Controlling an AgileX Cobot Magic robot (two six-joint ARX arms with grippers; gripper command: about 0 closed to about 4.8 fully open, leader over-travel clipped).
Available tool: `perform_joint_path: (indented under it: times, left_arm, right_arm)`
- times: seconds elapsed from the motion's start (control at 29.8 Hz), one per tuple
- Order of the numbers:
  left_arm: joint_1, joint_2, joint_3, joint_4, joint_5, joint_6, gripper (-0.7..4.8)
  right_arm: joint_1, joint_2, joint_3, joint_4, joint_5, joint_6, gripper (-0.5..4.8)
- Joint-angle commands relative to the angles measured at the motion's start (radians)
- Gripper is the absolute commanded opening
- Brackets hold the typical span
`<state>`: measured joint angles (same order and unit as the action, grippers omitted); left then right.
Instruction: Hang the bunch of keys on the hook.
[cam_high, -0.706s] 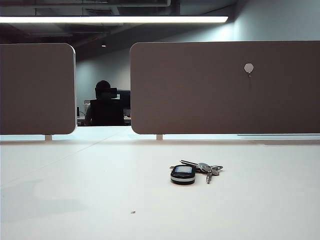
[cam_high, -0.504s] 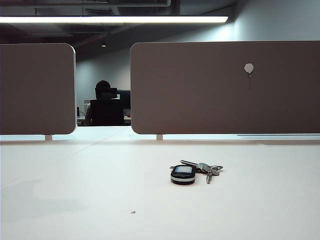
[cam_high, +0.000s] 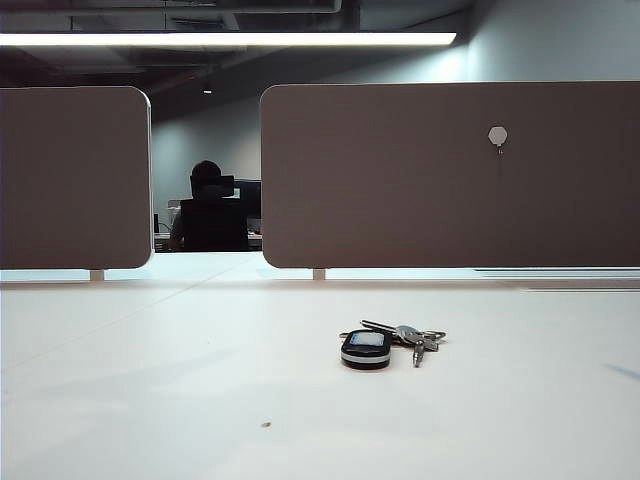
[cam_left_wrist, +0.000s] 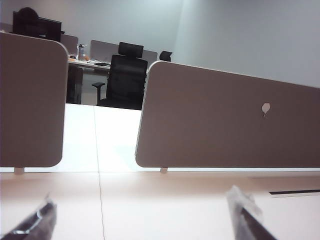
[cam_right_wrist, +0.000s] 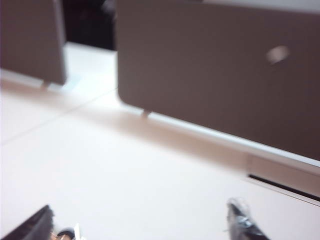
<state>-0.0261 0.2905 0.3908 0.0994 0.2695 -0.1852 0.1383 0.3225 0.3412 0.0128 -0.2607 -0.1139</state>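
Note:
The bunch of keys (cam_high: 390, 343) lies flat on the white table, its black oval fob (cam_high: 366, 348) at the left and the silver keys fanned out to its right. The hook (cam_high: 497, 136) is a small pale hexagon with a prong, high on the right brown panel (cam_high: 450, 200); the wrist views show the hook (cam_left_wrist: 266, 107) too, blurred in the right one (cam_right_wrist: 277, 54). Neither gripper shows in the exterior view. My left gripper (cam_left_wrist: 142, 220) is open over bare table, empty. My right gripper (cam_right_wrist: 140, 225) is open and empty; a small dark, silver-edged piece (cam_right_wrist: 65, 234) peeks in beside one fingertip.
A second brown panel (cam_high: 75, 180) stands at the back left, with a gap between the two panels. A slot (cam_left_wrist: 295, 192) runs in the table near the right panel's foot. A tiny speck (cam_high: 266, 424) lies on the table in front.
The keys have not moved. The soft shadow on the table's left front has faded and a faint shadow has appeared at the right edge.

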Motion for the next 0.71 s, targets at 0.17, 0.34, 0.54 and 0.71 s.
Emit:
perform_joint_path:
  times: [0.17, 0.34, 0.54, 0.71]
  left_arm:
    - [-0.097, 0.309, 0.09, 0.133, 0.125, 0.021, 4.79]
    - [-0.27, 0.519, 0.153, 0.134, 0.139, 0.021, 4.79]
    - [-0.448, 0.668, 0.196, 0.134, 0.094, 0.1, 4.79]
    - [-0.543, 0.696, 0.199, 0.125, 0.005, 0.198, 4.79]
  right_arm:
    - [0.18, 0.3, 0.145, 0.01, 0.089, -0.336, 4.79]
    - [0.273, 0.548, 0.232, 0.023, 0.181, -0.37, 4.79]
    - [0.296, 0.792, 0.253, 0.132, 0.165, -0.465, 4.79]
    - [0.296, 0.962, 0.253, 0.228, 0.172, -0.56, 4.79]
